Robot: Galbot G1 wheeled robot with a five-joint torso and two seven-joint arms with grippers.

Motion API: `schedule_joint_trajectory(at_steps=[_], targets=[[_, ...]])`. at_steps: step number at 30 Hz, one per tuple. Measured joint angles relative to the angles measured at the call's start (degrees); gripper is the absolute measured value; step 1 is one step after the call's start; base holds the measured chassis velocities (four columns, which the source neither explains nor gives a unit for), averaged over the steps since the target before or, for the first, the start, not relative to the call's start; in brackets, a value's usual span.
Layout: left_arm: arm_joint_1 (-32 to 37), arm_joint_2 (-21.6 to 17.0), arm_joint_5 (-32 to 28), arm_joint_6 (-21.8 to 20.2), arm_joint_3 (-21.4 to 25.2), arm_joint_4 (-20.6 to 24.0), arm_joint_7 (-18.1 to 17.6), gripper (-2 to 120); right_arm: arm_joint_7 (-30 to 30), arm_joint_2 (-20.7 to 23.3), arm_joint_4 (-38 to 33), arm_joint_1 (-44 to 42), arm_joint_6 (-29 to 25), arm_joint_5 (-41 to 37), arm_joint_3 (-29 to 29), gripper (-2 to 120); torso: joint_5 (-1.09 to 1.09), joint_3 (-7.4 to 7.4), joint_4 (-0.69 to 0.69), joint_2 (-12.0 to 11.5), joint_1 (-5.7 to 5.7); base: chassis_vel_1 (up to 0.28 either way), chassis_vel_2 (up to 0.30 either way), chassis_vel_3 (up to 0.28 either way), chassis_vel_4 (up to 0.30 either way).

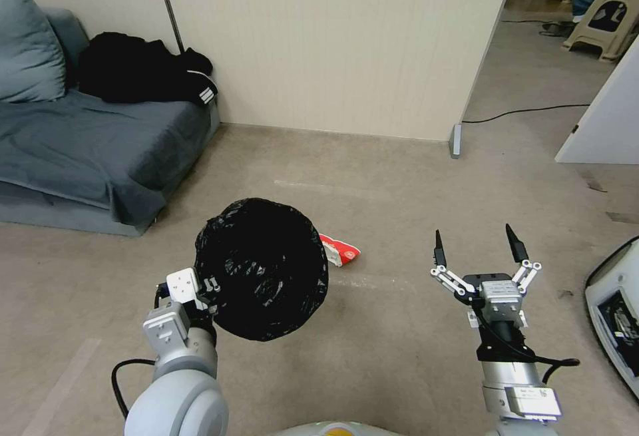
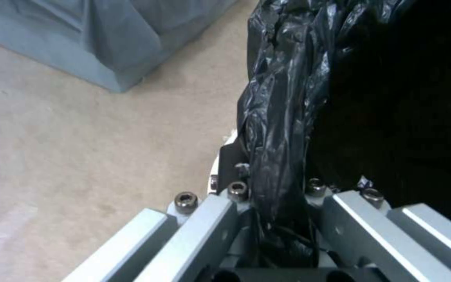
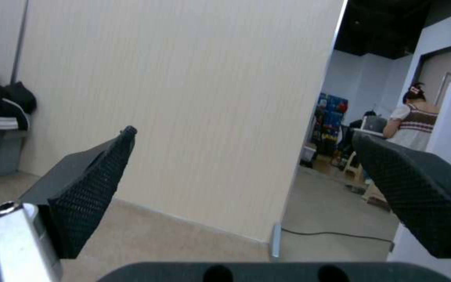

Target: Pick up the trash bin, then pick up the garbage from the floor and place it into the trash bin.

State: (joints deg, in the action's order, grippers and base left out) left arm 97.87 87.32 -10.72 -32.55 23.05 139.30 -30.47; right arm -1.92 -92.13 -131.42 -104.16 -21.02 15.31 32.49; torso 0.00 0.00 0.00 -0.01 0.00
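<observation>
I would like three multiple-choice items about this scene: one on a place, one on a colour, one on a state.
1. Where is the red-and-white crumpled wrapper?
A. on the carpet beside the bin
B. on the sofa
C. in the right gripper

2. What colour is the crinkly plastic liner of the small round trash bin?
A. blue
B. black
C. yellow

3. How is the right gripper?
A. shut on a bottle
B. shut, empty
C. open, empty

Answers: 1 A, it lies on the beige carpet floor past the bin. 2 B, the bag is black. 3 C, its fingers are spread with nothing between. The left gripper clamps the bin's rim.
</observation>
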Motion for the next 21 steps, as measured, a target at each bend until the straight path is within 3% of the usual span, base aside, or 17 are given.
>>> schedule_joint_trajectory(at_steps=[2, 4, 7, 15, 21], targets=[[1.7, -0.2, 5.4, 0.5, -0.4, 0.0, 0.2, 1, 0.2, 0.0, 0.0, 0.0, -0.3, -0.8, -0.4, 100, 0.00, 0.00, 0.01, 0.0, 0.00, 0.000, 0.000, 0.000, 0.000], [2.1, -0.3, 6.4, 0.8, -0.4, 0.0, 0.1, 1, 0.2, 0.0, 0.0, 0.0, -0.4, -1.0, -0.5, 100, 0.00, 0.00, 0.01, 0.0, 0.00, 0.000, 0.000, 0.000, 0.000], [4.5, -0.6, 11.0, 4.3, -0.4, -0.2, 0.1, 1, 0.3, 0.0, 0.8, -0.2, -1.0, -1.3, -0.5, 100, 0.00, 0.00, 0.00, 0.0, 0.00, 0.000, 0.000, 0.000, 0.000], [9.4, 0.1, 17.2, 13.4, -0.4, -1.1, 0.6, 1, 0.9, 0.0, 1.9, -0.4, -1.4, -1.3, -0.4, 100, 0.00, 0.00, 0.00, 0.0, 0.00, 0.000, 0.000, 0.000, 0.000], [9.7, 0.1, 18.3, 15.5, 0.1, -1.6, 2.6, 1, 1.0, 0.0, 1.9, -0.5, -1.4, -1.6, -0.4, 100, 0.00, 0.00, 0.00, 0.0, 0.00, 0.000, 0.000, 0.000, 0.000]])
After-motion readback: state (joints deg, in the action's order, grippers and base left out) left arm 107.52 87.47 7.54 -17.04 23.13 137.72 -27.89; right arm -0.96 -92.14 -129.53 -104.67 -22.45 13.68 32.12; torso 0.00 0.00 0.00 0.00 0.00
